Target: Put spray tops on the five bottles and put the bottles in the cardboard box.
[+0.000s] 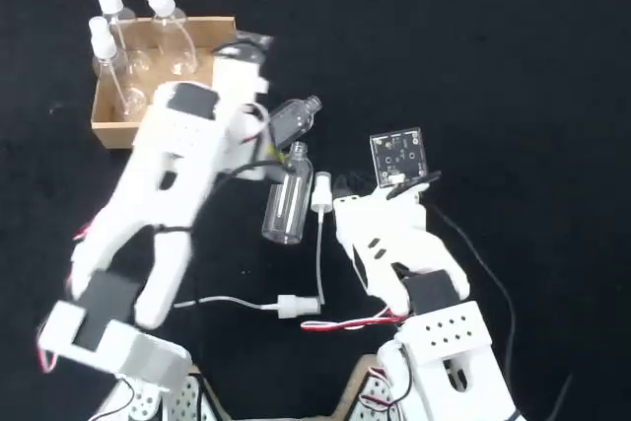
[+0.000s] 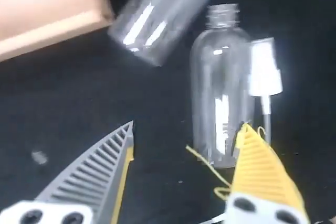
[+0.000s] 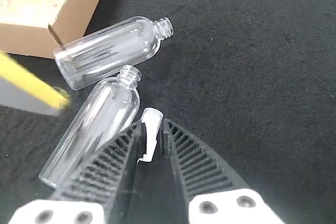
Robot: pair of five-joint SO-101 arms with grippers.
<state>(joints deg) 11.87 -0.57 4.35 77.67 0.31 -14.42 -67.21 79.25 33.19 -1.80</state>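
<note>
The box (image 1: 215, 31) is placed at the far left of the black table (image 1: 513, 96), and three capped bottles (image 1: 173, 32) are seen inside it. Two uncapped bottles are found lying on the table just beside the box's near corner. The upper bottle (image 3: 107, 51) lies closest to the box, its neck pointed away from it. The lower bottle (image 3: 94, 129) lies just beside the upper one, and its neck is turned towards it. The right gripper (image 3: 152, 124) is recorded as shut and empty near a spray top (image 3: 149, 140), which lies on the table beside the neck of the lower bottle and is not seated on it. In the high view the top's tube (image 1: 318, 253) is seen trailing back along the right arm. The left gripper (image 2: 186, 129) is noted as spread and holding nothing, with the base of the lower bottle lying between its grey finger (image 2: 100, 177) and yellow finger (image 2: 262, 177). Contact between the yellow finger and the bottle cannot be determined. A loose top (image 1: 296, 305) is observed lying on the table between the two arm bases, well apart from both bottles.
</note>
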